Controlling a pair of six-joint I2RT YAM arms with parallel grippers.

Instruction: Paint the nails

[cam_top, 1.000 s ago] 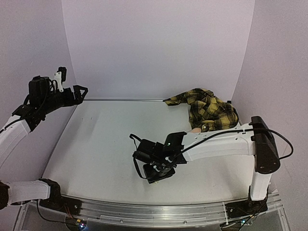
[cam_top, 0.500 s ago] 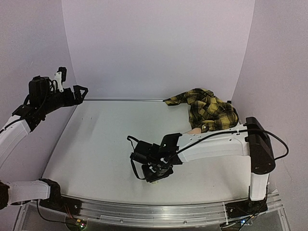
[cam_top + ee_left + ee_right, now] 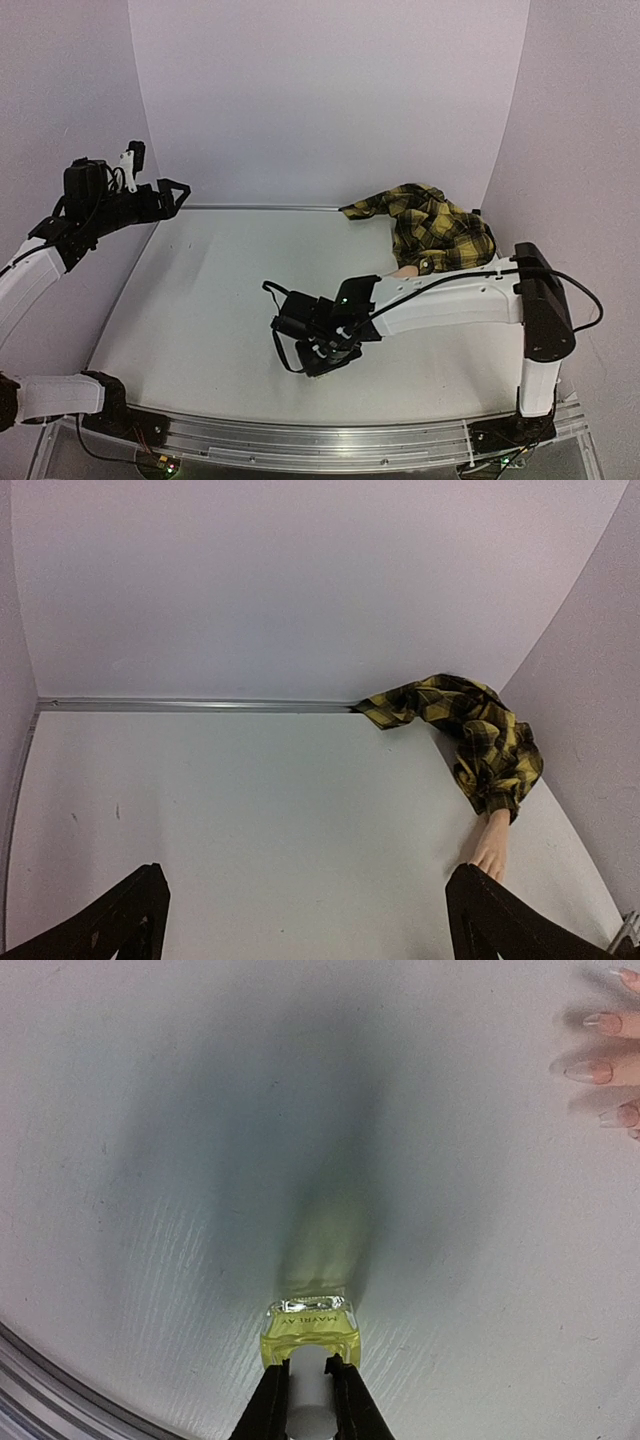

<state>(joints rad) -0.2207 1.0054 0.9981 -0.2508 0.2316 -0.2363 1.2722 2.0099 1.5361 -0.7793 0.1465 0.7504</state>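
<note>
The mannequin hand [image 3: 492,842] lies at the right of the table, its wrist in a yellow-and-black plaid sleeve [image 3: 435,228]. Its nails [image 3: 600,1048] show at the top right of the right wrist view, unpainted. My right gripper [image 3: 309,1385] is shut on the white cap of a small yellow nail polish bottle [image 3: 309,1328], low over the table near the front middle [image 3: 322,352]. My left gripper [image 3: 172,195] is raised at the far left, open and empty; its fingers [image 3: 128,920] show at the bottom corners of the left wrist view.
The grey table [image 3: 220,290] ends in a metal rail at the front [image 3: 330,440]. Flat lilac walls close in the back and sides. The right arm [image 3: 450,295] stretches across in front of the mannequin hand.
My right gripper has shifted slightly left and forward with the bottle. My left gripper has moved slightly to the right.
</note>
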